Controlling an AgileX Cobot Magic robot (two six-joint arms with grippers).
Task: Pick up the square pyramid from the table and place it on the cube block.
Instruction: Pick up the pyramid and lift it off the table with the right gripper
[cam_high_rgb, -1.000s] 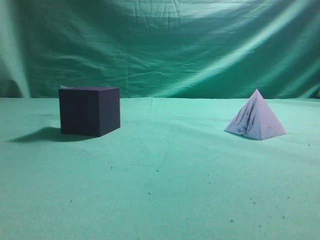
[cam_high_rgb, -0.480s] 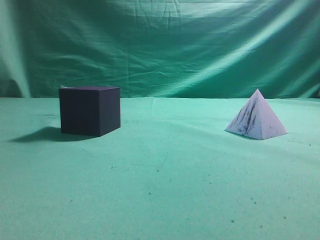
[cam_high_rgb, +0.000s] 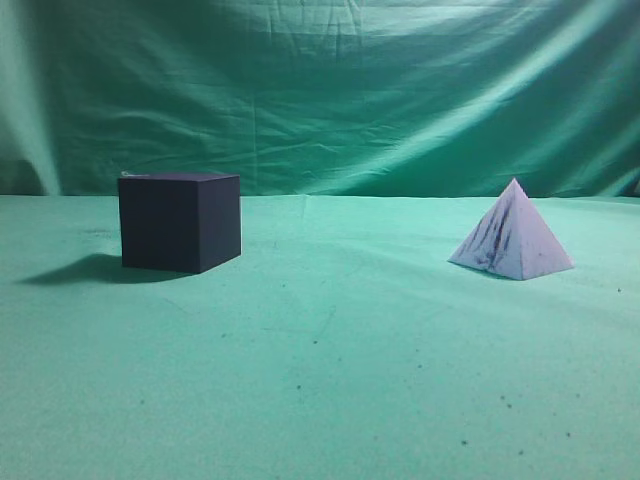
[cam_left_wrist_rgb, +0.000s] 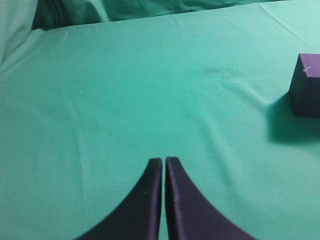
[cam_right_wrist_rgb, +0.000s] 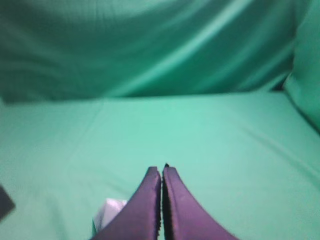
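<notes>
The pale square pyramid (cam_high_rgb: 512, 238) with dark streaks stands on the green table (cam_high_rgb: 330, 350) at the right. The dark cube block (cam_high_rgb: 180, 220) stands at the left, well apart from it. Neither gripper shows in the exterior view. In the left wrist view my left gripper (cam_left_wrist_rgb: 164, 160) is shut and empty above bare cloth, with the cube (cam_left_wrist_rgb: 306, 86) at the right edge. In the right wrist view my right gripper (cam_right_wrist_rgb: 162, 170) is shut and empty; a pale bit of the pyramid (cam_right_wrist_rgb: 107, 212) shows just left of and below its fingers.
A wrinkled green cloth backdrop (cam_high_rgb: 320, 90) hangs behind the table. The cloth rises at the sides in both wrist views. Small dark specks dot the near part of the table.
</notes>
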